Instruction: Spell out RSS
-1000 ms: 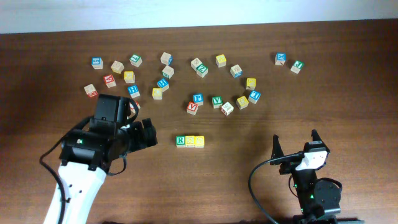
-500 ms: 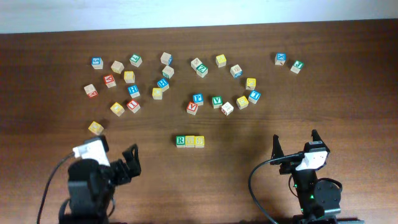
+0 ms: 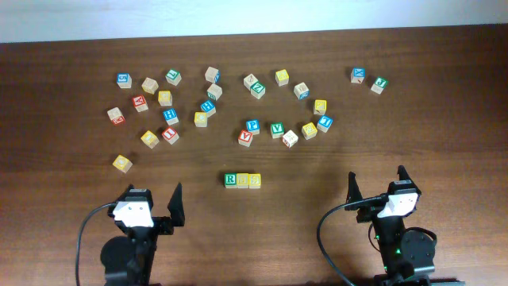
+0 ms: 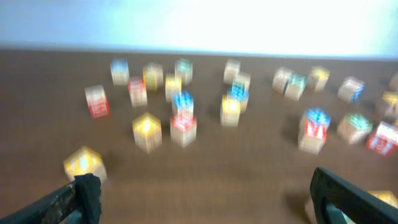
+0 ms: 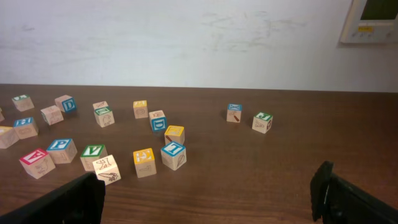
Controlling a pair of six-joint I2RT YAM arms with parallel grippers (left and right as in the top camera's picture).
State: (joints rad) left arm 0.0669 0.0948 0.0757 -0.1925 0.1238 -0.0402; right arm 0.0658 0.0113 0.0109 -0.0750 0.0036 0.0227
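Three letter blocks stand touching in a row at the table's front middle: a green R block (image 3: 230, 180), a yellow block (image 3: 243, 180) and another yellow block (image 3: 255, 180). My left gripper (image 3: 151, 196) is open and empty, raised above the table at the front left, well left of the row. Its wrist view is blurred, and its fingers (image 4: 202, 196) frame bare table. My right gripper (image 3: 375, 181) is open and empty at the front right, and its fingers (image 5: 208, 194) also frame bare table.
Several loose letter blocks lie scattered across the back half of the brown table (image 3: 317, 171). A yellow block (image 3: 121, 164) sits alone at the left. A blue block (image 3: 358, 75) and a green block (image 3: 379, 85) lie at the back right.
My left arm has drawn back from beside the block row to the front edge and folded down. The yellow block at the left is uncovered. The right arm has not moved.
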